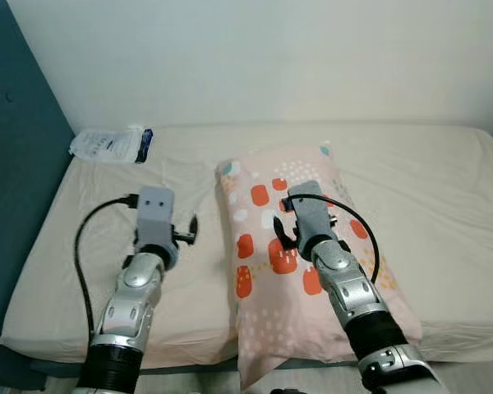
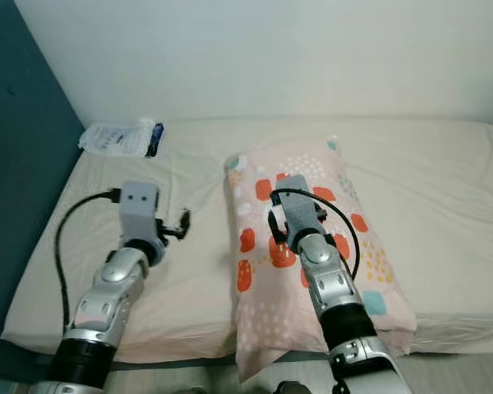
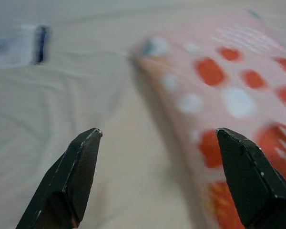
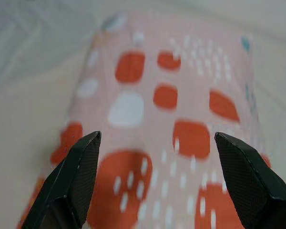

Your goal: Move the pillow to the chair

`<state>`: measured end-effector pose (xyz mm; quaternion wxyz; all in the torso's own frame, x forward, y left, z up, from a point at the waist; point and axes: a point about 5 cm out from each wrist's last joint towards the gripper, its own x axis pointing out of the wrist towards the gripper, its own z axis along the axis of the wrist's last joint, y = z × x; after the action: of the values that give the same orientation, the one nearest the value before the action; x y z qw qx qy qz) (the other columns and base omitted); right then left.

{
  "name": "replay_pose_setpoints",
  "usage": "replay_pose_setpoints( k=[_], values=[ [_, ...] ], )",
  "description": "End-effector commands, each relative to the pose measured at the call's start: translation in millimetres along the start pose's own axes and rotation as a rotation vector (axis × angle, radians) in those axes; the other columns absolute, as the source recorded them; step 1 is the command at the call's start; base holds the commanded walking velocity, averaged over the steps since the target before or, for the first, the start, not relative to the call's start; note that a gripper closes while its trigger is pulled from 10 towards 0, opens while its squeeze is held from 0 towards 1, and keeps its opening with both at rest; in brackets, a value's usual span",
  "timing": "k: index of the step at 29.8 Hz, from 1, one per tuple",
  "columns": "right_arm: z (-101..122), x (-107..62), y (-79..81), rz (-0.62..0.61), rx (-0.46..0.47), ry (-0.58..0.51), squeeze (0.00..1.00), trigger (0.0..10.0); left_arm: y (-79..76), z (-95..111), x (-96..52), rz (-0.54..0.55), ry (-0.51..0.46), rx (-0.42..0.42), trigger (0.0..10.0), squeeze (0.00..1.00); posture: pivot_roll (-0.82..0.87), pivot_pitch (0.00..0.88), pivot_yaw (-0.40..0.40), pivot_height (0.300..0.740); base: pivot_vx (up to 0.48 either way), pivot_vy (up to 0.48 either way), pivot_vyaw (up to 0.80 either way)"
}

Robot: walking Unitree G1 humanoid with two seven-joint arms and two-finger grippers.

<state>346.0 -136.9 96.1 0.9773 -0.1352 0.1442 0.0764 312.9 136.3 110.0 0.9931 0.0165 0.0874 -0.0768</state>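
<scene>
Pillow: pink pillow (image 1: 300,246) with orange, white and teal patches lies crosswise on the bed (image 1: 444,189), its near end hanging over the bed's front edge.
Right gripper: right gripper (image 4: 157,143) hangs directly above the pillow's middle, fingers spread wide, holding nothing. The pillow's far end lies ahead of the fingertips.
Left gripper: left gripper (image 3: 157,138) is poised over the bare sheet, fingers spread wide, holding nothing. The pillow's long edge lies just beside its right finger (image 3: 248,176); the sheet lies under its left finger.
Packet: a white plastic packet (image 1: 111,145) with a dark blue end rests on the bed's far left corner, well ahead of the left gripper. Its contents cannot be told.
Headboard: a dark blue panel (image 1: 16,189) stands along the bed's left side, outboard of the left arm.
Head views: these show both silver arms, the grey wrist housings with black cables, and the whole pillow.
Wrist views: these show the finger spread, which the housings hide in the head views. The left wrist view shows the packet as a blur.
</scene>
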Motion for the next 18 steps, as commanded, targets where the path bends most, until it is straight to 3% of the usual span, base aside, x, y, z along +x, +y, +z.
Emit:
replay_pose_setpoints(
  k=[1,4,11,18],
  values=[
    [-10.6,0.3,-0.4,0.009,0.004,0.05,0.0,10.0,0.2,-16.9,-4.1,-0.048,0.074,0.02,10.0,0.0,0.0,0.108,0.012,0.721,0.0,0.0,0.0],
    [-10.9,0.5,-1.0,0.014,0.004,0.047,0.0,10.0,1.0,-20.1,-5.0,-0.053,0.082,0.027,10.0,0.0,0.0,0.108,0.012,0.721,0.0,0.0,0.0],
    [-4.9,-0.4,-6.8,-0.012,0.072,0.007,0.0,10.0,16.2,-16.5,-1.5,0.054,0.057,0.015,10.0,0.0,0.0,0.115,0.01,0.721,0.0,0.0,0.0],
    [-5.2,-0.7,-8.0,-0.023,0.096,0.005,0.0,10.0,15.0,-15.0,-2.1,0.058,0.053,0.013,10.0,0.0,0.0,0.121,0.012,0.701,0.0,0.0,0.0]
  ],
)
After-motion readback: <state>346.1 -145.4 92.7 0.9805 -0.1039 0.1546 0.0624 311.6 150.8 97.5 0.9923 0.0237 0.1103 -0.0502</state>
